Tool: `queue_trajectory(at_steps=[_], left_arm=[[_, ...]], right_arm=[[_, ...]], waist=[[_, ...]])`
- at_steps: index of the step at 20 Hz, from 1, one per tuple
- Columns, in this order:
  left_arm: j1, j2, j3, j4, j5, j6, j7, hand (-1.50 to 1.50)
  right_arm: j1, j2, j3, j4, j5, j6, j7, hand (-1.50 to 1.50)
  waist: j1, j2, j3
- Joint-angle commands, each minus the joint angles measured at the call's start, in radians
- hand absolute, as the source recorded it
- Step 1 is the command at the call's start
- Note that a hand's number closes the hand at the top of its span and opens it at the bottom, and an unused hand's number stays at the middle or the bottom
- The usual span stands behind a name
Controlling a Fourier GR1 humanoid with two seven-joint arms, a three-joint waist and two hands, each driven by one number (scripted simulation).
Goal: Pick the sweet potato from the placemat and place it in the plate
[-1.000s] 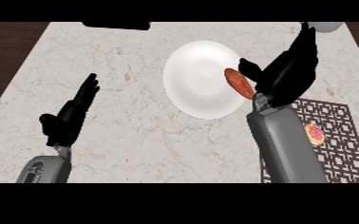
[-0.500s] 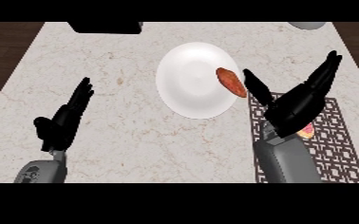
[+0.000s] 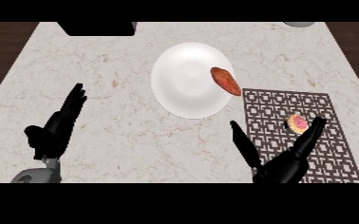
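Observation:
The reddish-brown sweet potato [image 3: 226, 80] lies on the right rim of the white plate [image 3: 184, 83], apart from both hands. The dark patterned placemat [image 3: 277, 111] spreads to the plate's right. My right hand [image 3: 284, 163] is low in the view over the placemat's near left part, open, fingers and thumb spread and holding nothing. My left hand [image 3: 54, 132] rests open at the lower left, fingers pointing up.
A small pink and orange item [image 3: 298, 123] sits on the placemat, just beside my right fingers. A black object [image 3: 97, 27] stands at the counter's far left edge and a grey one [image 3: 301, 24] at the far right corner.
My right hand has let go of the sweet potato, which stays on the plate's right rim, and has drawn back toward the near edge. The left hand barely moved.

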Motion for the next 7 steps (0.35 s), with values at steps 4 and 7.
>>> queue_trajectory(at_steps=[4,7], left_arm=[[0.047,-0.013,-0.005,-0.025,-0.009,-0.002,-0.023,0.0],[0.074,-0.007,0.005,-0.052,-0.005,-0.003,-0.021,0.0]], right_arm=[[0.197,0.0,0.153,0.056,0.113,-0.282,0.16,-1.5],[0.327,0.0,0.121,-0.028,0.169,-0.303,0.138,-1.5]], waist=[[-0.003,0.002,-0.001],[-0.013,0.0,-0.001]])
